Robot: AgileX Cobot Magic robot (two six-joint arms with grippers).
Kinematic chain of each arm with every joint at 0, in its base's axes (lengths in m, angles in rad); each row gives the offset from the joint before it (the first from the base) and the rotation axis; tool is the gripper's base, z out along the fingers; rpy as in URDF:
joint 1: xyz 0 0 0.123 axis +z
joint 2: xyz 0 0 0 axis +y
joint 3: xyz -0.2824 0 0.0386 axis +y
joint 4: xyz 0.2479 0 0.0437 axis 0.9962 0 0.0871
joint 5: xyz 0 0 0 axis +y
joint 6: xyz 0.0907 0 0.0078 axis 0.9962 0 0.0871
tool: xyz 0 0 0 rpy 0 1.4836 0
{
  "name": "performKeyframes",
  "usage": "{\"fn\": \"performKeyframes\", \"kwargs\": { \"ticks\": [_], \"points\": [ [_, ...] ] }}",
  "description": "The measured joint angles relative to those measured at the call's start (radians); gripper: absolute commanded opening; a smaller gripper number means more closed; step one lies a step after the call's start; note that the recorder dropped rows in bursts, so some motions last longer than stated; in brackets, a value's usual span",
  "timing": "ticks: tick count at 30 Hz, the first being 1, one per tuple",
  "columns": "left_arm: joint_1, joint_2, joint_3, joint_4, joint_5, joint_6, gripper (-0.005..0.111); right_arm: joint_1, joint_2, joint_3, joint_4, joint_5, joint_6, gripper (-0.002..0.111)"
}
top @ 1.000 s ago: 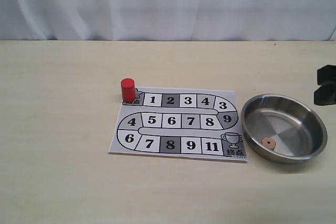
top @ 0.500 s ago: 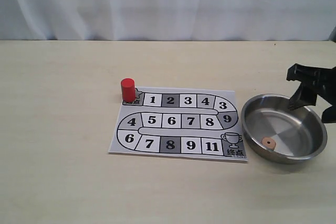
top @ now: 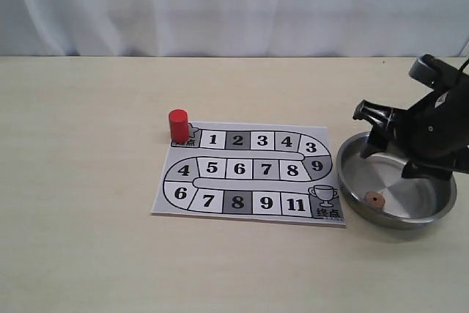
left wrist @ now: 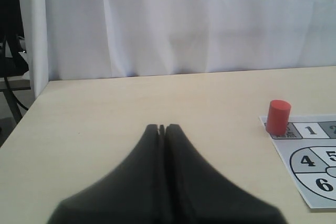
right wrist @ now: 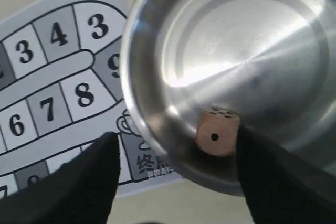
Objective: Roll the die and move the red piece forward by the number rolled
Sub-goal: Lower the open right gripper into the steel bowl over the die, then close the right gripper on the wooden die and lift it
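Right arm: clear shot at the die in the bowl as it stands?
Probably yes. The right gripper hovers above the steel bowl with jaws open, and the die lies uncovered near the bowl's wall, which may crowd one jaw.

I count one die, one red piece, one numbered board, one steel bowl, and two grippers: left gripper, right gripper.

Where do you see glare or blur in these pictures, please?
Right wrist view: glare streaks the bowl; the right gripper is a dark blur, the die sharp. Left wrist view: the left gripper is out of focus, the red piece crisp. Exterior view: evenly lit, only mild sheen in the bowl.
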Motion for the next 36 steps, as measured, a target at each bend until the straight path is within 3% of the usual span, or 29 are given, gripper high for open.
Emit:
{"fn": "performKeyframes", "kwargs": {
  "ticks": [13, 36],
  "points": [
    [0.0, 0.0, 0.0, 0.0, 0.0, 0.0, 0.0, 0.0, 0.118, 0.0, -0.129, 0.011, 0.228, 0.061],
    [0.0, 0.0, 0.0, 0.0, 0.0, 0.0, 0.0, 0.0, 0.235, 0.0, -0.112, -0.088, 0.239, 0.061]
  ]
}}
